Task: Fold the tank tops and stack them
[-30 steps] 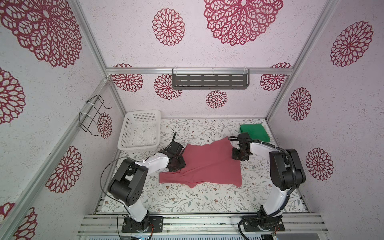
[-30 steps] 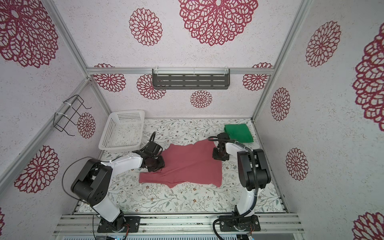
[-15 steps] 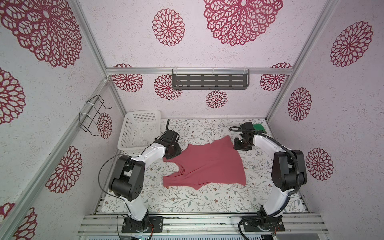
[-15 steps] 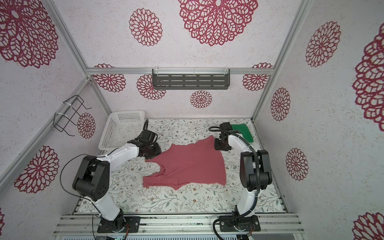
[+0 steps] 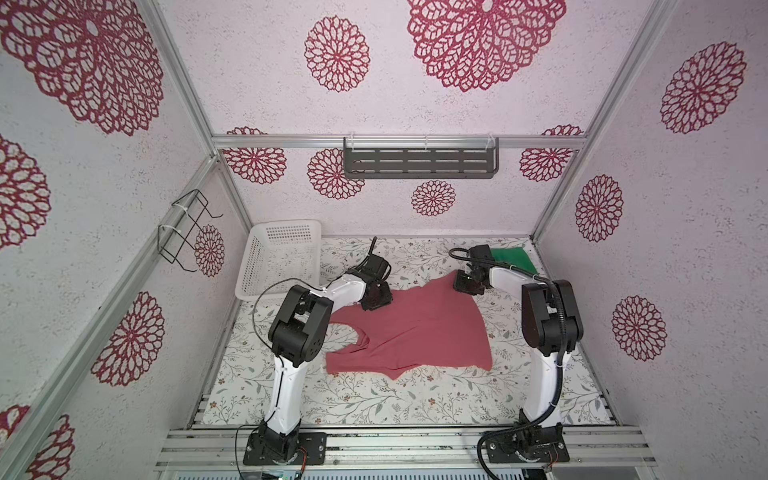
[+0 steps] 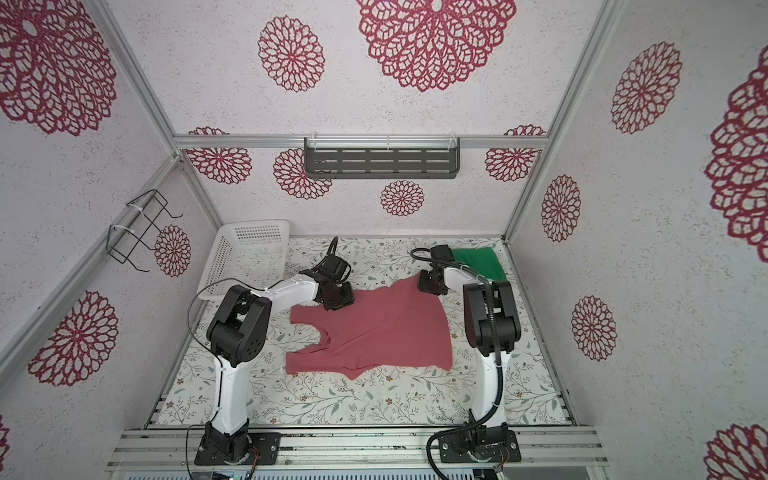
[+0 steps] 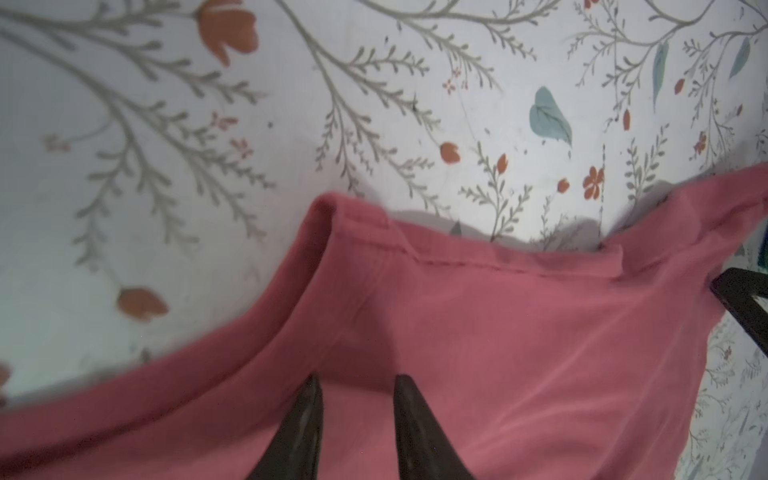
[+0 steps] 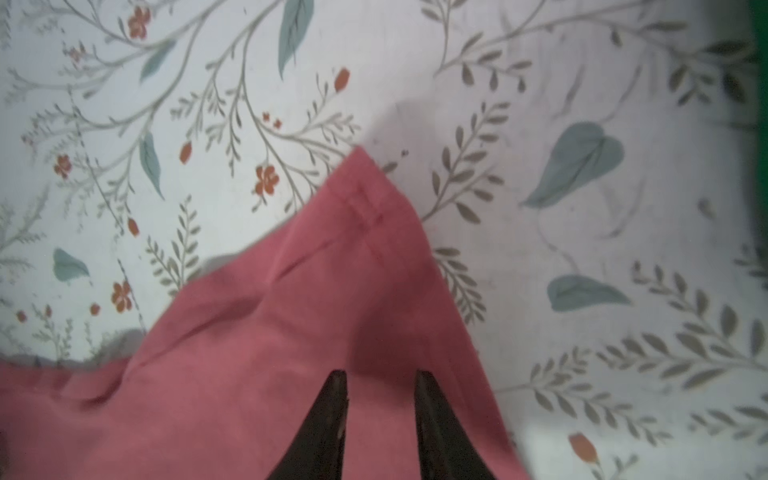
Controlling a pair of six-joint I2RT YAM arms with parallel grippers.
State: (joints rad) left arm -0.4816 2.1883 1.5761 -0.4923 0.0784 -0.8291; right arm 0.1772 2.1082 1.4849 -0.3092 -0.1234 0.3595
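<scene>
The dusty pink-red tank top (image 5: 415,328) (image 6: 374,328) lies spread on the floral table, neckline and straps toward the left. My left gripper (image 5: 376,299) (image 6: 338,299) is at its far left corner and my right gripper (image 5: 467,284) (image 6: 430,284) is at its far right corner. Each is part open over the cloth, and the far edge is lifted a little. The wrist views show pink cloth (image 7: 519,332) (image 8: 291,332) under the left gripper (image 7: 357,380) and the right gripper (image 8: 380,376). The green tank top (image 5: 513,259) (image 6: 480,262) lies folded in the back right corner.
A white perforated basket (image 5: 282,232) (image 6: 253,226) stands at the back left, close to the left arm. A grey shelf (image 5: 419,164) hangs on the back wall and a wire rack (image 5: 187,228) on the left wall. Bare floral table (image 5: 374,399) lies in front of the pink top.
Both grippers carried the pink top's edge from the middle toward the back, opening the folded cloth out flat. Since half a second ago they have drawn slightly inward.
</scene>
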